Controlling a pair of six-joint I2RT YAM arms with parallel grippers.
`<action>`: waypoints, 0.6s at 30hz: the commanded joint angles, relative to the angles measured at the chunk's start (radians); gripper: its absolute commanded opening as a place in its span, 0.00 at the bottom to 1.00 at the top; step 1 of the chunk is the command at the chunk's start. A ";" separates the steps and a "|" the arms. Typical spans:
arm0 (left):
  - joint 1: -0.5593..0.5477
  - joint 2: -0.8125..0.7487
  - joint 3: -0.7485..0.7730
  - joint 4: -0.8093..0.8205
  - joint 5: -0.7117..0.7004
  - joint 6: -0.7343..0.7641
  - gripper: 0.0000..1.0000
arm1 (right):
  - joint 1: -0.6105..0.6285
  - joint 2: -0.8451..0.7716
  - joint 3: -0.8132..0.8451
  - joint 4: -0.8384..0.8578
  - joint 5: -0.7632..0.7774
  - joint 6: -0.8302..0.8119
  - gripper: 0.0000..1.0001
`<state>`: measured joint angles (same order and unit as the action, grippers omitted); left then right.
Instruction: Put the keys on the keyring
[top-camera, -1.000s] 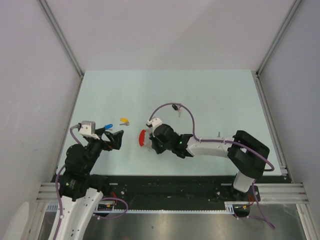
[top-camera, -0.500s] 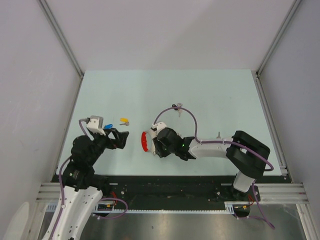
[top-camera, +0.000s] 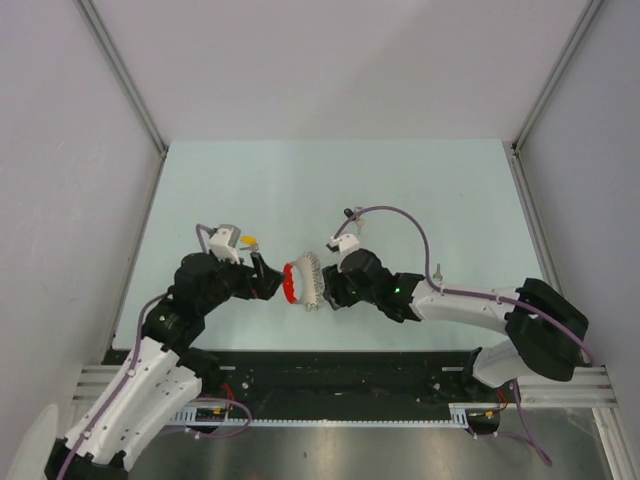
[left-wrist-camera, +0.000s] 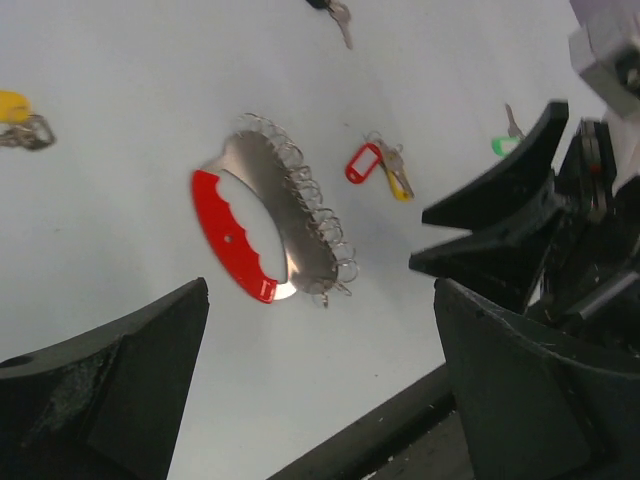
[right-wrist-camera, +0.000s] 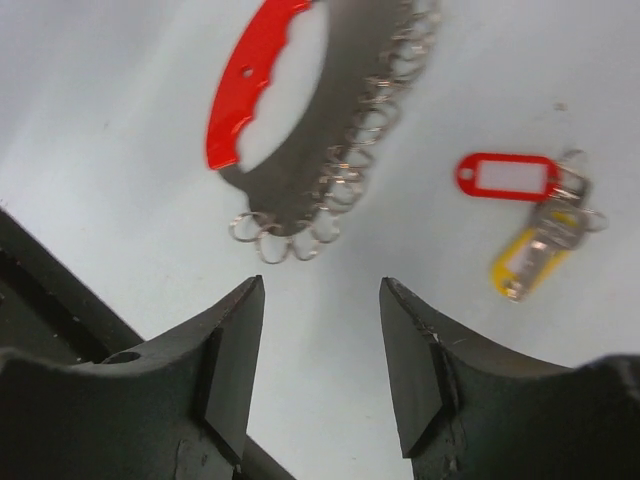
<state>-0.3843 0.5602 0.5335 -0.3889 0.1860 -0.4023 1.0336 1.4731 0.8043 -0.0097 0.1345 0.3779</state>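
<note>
At the table's centre, your large oval keyring of red band and grey scalloped chain (top-camera: 300, 283) lies between the left gripper (left-wrist-camera: 320, 300) and right gripper (right-wrist-camera: 322, 300), both spread and empty. Small silver keys with red and yellow tags (right-wrist-camera: 530, 215) lie loose at its 3 o'clock in the right-wrist view. None looks threaded yet.

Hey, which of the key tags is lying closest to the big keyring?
The red tag, right beside the wire loops of the keyring. A yellow tag sits just beyond it; the green tag lies farther off.
</note>
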 joint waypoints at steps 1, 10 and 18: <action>-0.163 0.056 0.013 0.057 -0.141 -0.133 0.99 | -0.093 -0.126 -0.083 0.035 0.016 0.007 0.56; -0.543 0.240 -0.089 0.191 -0.579 -0.443 0.82 | -0.297 -0.364 -0.341 0.252 -0.101 0.023 0.65; -0.671 0.454 -0.072 0.202 -0.729 -0.645 0.50 | -0.417 -0.477 -0.464 0.361 -0.225 0.052 0.65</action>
<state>-1.0302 0.9432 0.4488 -0.2386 -0.4049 -0.8955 0.6510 1.0409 0.3714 0.2310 -0.0093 0.4007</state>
